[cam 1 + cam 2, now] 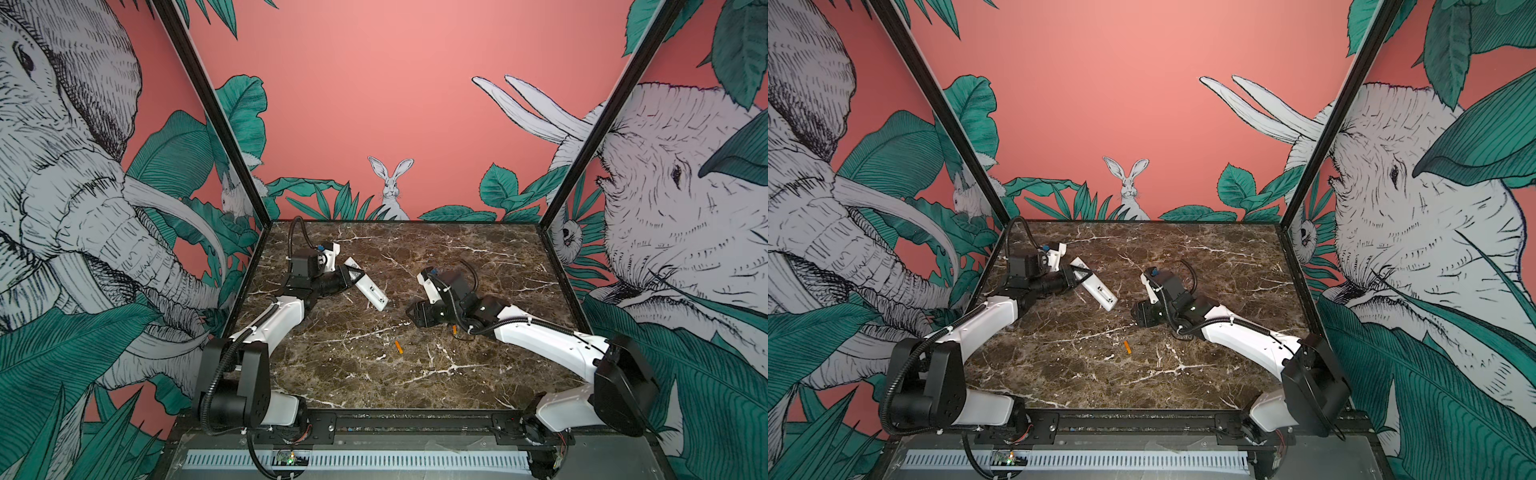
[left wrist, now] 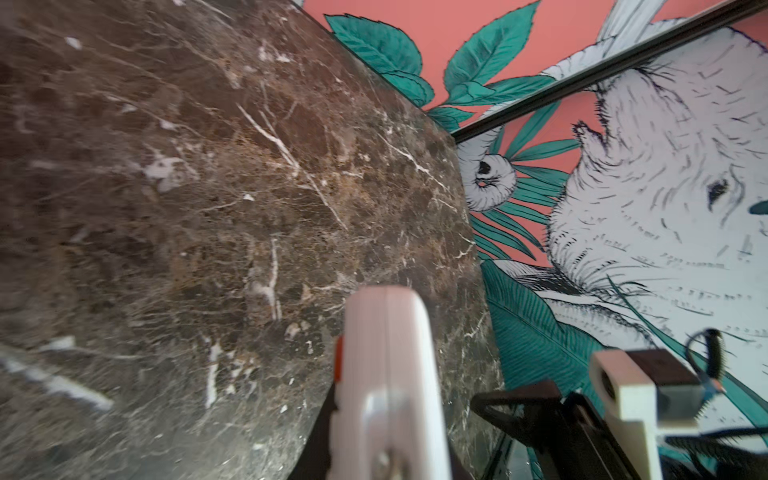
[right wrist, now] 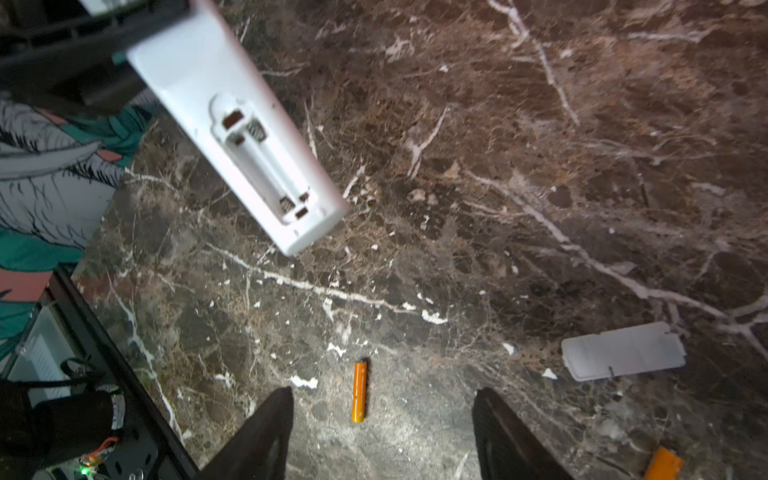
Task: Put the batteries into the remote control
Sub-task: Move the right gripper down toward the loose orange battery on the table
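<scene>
The remote control [image 1: 372, 292] is being held tilted at ten o'clock of the surface [image 1: 415, 374], its empty battery bay facing up and the left fingers [image 1: 352, 276] clamping it near one end. One of the batteries [image 1: 399, 347] is lying at five o'clock of the remote's end, with the other battery [image 1: 455, 330] at two o'clock of that. The right fingers [image 3: 266, 436] are standing apart, gripping nothing, near the first battery and a loose white cover [image 3: 623, 351].

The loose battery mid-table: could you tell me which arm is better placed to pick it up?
Right, likely: the right end effector is open and points at the battery, while the left end effector is shut on the remote control.
</scene>
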Controlling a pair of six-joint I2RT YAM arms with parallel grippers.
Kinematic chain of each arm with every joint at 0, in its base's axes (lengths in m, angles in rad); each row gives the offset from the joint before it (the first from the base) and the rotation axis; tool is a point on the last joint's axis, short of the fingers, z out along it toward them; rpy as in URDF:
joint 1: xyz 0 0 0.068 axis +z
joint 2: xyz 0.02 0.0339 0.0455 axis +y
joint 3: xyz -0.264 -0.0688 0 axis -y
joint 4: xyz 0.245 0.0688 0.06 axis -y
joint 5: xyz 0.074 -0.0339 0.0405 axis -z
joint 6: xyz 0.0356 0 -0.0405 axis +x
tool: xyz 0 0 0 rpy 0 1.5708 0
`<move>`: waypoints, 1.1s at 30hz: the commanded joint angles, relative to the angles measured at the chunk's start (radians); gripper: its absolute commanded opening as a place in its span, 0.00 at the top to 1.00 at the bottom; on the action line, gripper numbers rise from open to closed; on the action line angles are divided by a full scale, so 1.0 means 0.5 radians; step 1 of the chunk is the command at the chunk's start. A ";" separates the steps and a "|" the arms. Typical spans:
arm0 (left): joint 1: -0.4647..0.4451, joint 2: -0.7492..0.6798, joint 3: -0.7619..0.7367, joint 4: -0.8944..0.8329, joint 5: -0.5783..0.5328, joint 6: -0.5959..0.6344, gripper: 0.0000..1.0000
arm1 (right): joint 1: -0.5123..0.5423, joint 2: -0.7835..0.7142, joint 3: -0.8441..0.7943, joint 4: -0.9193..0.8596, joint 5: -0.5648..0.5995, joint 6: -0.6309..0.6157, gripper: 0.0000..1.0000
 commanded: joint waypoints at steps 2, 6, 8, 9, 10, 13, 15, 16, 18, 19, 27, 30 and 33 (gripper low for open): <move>0.056 -0.091 0.048 -0.316 -0.169 0.175 0.82 | 0.145 0.083 -0.005 -0.119 0.016 -0.074 0.35; 0.114 -0.137 0.024 -0.345 -0.160 0.187 0.82 | 0.270 0.249 0.095 -0.203 0.067 -0.092 0.40; 0.125 -0.156 0.015 -0.361 -0.141 0.203 0.82 | 0.335 0.330 0.154 -0.270 0.114 -0.097 0.43; 0.131 -0.162 0.014 -0.378 -0.133 0.213 0.82 | 0.365 0.399 0.170 -0.286 0.138 -0.094 0.44; 0.136 -0.165 0.013 -0.387 -0.122 0.223 0.82 | 0.378 0.428 0.180 -0.285 0.152 -0.080 0.45; 0.155 -0.176 0.001 -0.385 -0.083 0.232 0.82 | 0.399 0.483 0.181 -0.271 0.202 -0.028 0.47; 0.168 -0.180 -0.001 -0.379 -0.061 0.239 0.82 | 0.401 0.501 0.184 -0.270 0.214 -0.015 0.49; 0.170 -0.181 0.001 -0.379 -0.060 0.239 0.82 | 0.401 0.510 0.188 -0.270 0.213 -0.018 0.50; 0.171 -0.180 -0.001 -0.364 -0.044 0.233 0.82 | 0.404 0.530 0.197 -0.269 0.208 -0.024 0.52; 0.177 -0.179 -0.004 -0.355 -0.039 0.228 0.82 | 0.409 0.541 0.205 -0.270 0.204 -0.025 0.52; 0.185 -0.181 -0.026 -0.287 -0.001 0.202 0.82 | 0.401 0.587 0.233 -0.305 0.288 -0.056 0.52; 0.188 -0.181 -0.025 -0.285 0.005 0.205 0.81 | 0.337 0.529 0.219 -0.352 0.342 -0.065 0.52; 0.188 -0.169 -0.021 -0.266 0.042 0.192 0.81 | 0.215 0.397 0.121 -0.334 0.347 -0.055 0.52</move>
